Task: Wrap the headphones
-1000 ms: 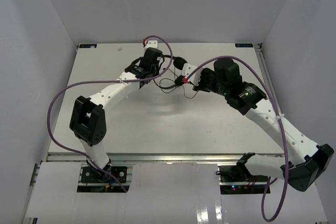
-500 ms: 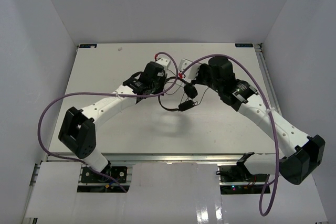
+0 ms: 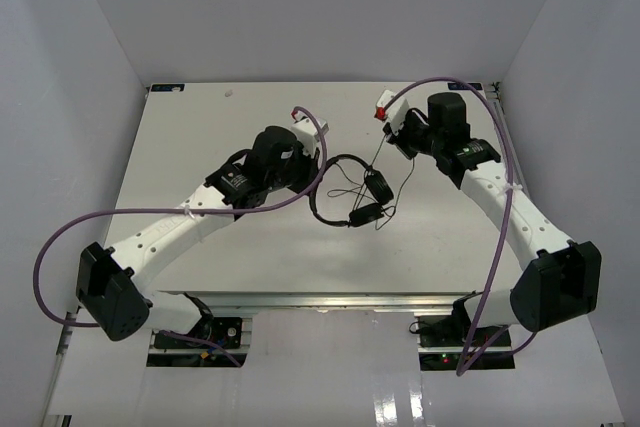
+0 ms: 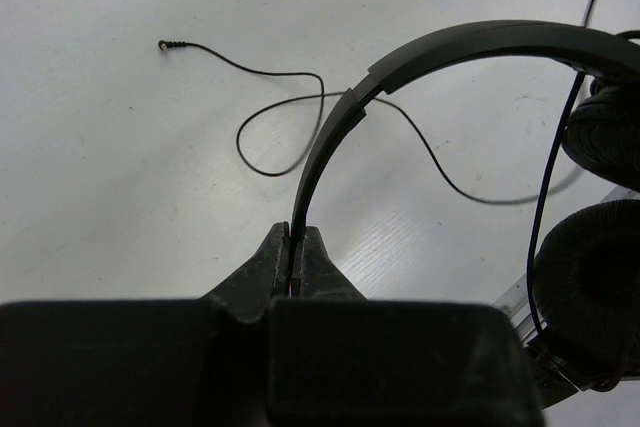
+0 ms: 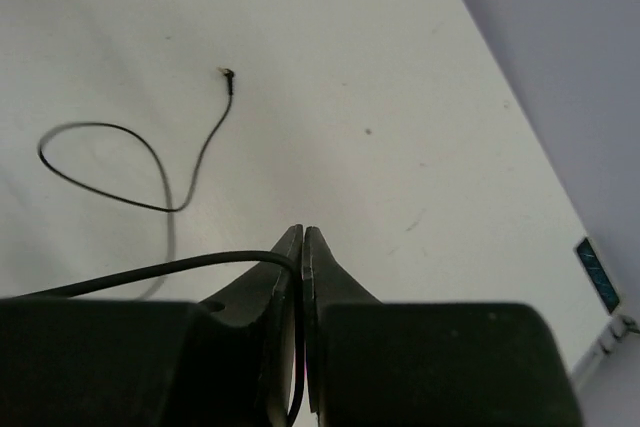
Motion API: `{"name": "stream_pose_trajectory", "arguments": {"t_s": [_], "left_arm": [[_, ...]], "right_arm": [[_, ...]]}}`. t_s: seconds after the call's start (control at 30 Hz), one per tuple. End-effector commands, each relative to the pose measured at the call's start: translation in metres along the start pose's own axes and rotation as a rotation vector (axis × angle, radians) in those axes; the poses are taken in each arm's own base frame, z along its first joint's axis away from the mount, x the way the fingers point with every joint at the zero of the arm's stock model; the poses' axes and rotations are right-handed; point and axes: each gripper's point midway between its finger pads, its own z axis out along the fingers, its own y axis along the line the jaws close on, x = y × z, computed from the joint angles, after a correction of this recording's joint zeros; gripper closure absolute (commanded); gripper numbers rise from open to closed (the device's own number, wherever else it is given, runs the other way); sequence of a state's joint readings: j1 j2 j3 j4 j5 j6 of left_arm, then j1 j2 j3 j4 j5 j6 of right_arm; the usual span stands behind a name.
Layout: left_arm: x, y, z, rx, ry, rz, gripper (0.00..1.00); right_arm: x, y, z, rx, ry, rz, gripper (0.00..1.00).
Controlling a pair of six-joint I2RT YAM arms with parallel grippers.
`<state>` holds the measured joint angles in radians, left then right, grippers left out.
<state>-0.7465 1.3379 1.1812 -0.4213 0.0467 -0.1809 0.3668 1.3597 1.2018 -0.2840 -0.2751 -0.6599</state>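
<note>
The black headphones (image 3: 378, 187) hang mid-table, two padded earcups close together and the thin headband (image 3: 322, 215) arcing to their left. My left gripper (image 3: 318, 147) is shut on the headband; in the left wrist view the headband (image 4: 450, 47) rises from between my closed fingertips (image 4: 296, 242), with the earcups (image 4: 585, 297) at the right. My right gripper (image 3: 385, 112) is farther back and to the right, shut on the thin black cord (image 3: 374, 152). In the right wrist view the cord (image 5: 150, 269) enters my closed gripper (image 5: 302, 237). The plug end (image 5: 228, 74) lies loose on the table.
Thick purple robot cables (image 3: 300, 187) loop around both arms. White walls enclose the table (image 3: 200, 127) on three sides. A slack loop of cord (image 4: 280, 137) lies on the surface under the headband.
My left gripper has drawn the headphones nearer and higher. My right gripper has moved back and right, away from the headphones, drawing the cord out between them.
</note>
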Motion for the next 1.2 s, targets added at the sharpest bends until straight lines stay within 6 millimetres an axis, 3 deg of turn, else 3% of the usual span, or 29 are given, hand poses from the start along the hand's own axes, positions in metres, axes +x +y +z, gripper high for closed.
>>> {"name": "stream_pose_trajectory", "arguments": {"t_s": [0.0,0.03,0.1,0.17,0.4,0.57,0.63,0.87,1.03,1.17], "left_arm": [[-0.050,-0.032,-0.031,0.121,-0.134,-0.023,1.00],[-0.050,-0.033,-0.031,0.124,-0.134,-0.027,1.00],[-0.085,-0.043,-0.045,0.149,-0.204,-0.033,1.00],[-0.100,-0.051,-0.052,0.173,-0.230,-0.042,1.00],[-0.166,-0.083,-0.079,0.254,-0.316,-0.062,1.00],[-0.210,-0.092,-0.100,0.258,-0.397,-0.082,1.00],[-0.230,-0.091,-0.110,0.237,-0.446,-0.097,1.00],[-0.292,-0.067,-0.147,0.087,-0.644,-0.161,1.00],[-0.320,-0.054,-0.162,0.005,-0.740,-0.194,1.00],[-0.330,-0.033,-0.171,-0.108,-0.798,-0.225,1.00]], "right_arm": [[-0.011,0.031,0.000,-0.219,-0.171,0.194,0.92],[-0.008,0.039,-0.001,-0.260,-0.183,0.209,0.92],[-0.007,0.065,-0.004,-0.394,-0.240,0.303,0.91],[-0.011,0.078,-0.007,-0.463,-0.291,0.330,0.89],[-0.032,0.104,-0.016,-0.672,-0.419,0.471,0.79],[-0.034,0.113,-0.016,-0.764,-0.445,0.565,0.73],[-0.039,0.113,-0.019,-0.788,-0.477,0.566,0.72],[-0.027,0.128,-0.020,-0.819,-0.468,0.603,0.71],[-0.023,0.142,-0.030,-0.860,-0.470,0.600,0.71],[-0.019,0.155,-0.040,-0.893,-0.469,0.589,0.71]]}}
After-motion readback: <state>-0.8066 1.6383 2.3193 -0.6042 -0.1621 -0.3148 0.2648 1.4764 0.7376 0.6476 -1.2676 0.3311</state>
